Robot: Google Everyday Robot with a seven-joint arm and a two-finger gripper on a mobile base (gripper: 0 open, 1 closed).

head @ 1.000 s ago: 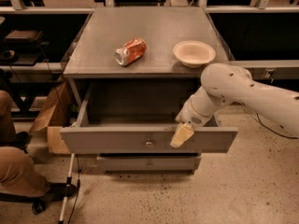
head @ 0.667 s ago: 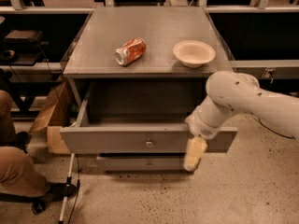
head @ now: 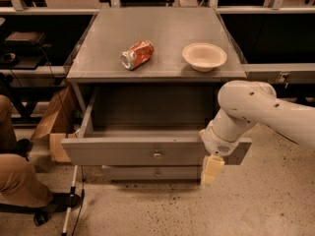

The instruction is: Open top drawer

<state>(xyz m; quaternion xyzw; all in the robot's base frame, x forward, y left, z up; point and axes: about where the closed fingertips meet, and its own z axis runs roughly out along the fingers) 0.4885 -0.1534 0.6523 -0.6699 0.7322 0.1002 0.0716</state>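
The top drawer [head: 123, 154] stands pulled far out of the grey cabinet, its deep box open and empty, with a small round metal knob [head: 157, 155] on its flat front. A narrower drawer front [head: 152, 172] below it is closed. My gripper [head: 211, 170] hangs from the white arm in front of the drawer's right end, pointing down, right of the knob and apart from it. It holds nothing that I can see.
On the cabinet top [head: 162, 38] lie a crushed red can [head: 137, 54] and a beige bowl [head: 204, 56]. A person's legs [head: 15, 181] and a cardboard box [head: 54, 127] are at the left. A white cane [head: 71, 195] leans by the drawer's left corner.
My gripper has moved away from the drawer's front edge and shifted a little right. The drawer has stayed pulled out.
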